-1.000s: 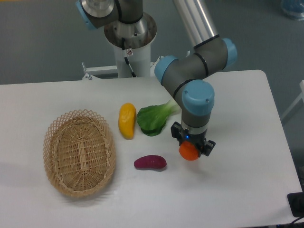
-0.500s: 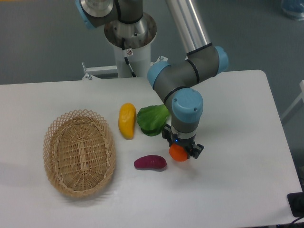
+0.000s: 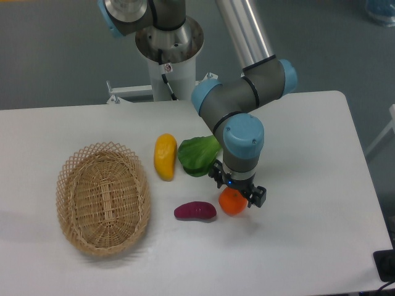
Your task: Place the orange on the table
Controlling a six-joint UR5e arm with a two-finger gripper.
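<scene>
The orange (image 3: 232, 203) sits on the white table (image 3: 308, 185), just right of the purple sweet potato (image 3: 195, 211). My gripper (image 3: 237, 188) points straight down right over the orange. Its fingers (image 3: 260, 197) stand spread to either side of the orange's top, and they look open and loose around it. The lower fingertips are partly hidden behind the orange and the wrist.
A woven wicker basket (image 3: 103, 198) stands at the left, with nothing in it. An elongated yellow fruit (image 3: 165, 156) and a green leafy vegetable (image 3: 199, 155) lie behind the sweet potato. The robot's base (image 3: 168, 43) is at the table's far edge.
The gripper moved left with the orange and lowered it. The orange now rests lower, on the table, and the fingers have spread slightly.
</scene>
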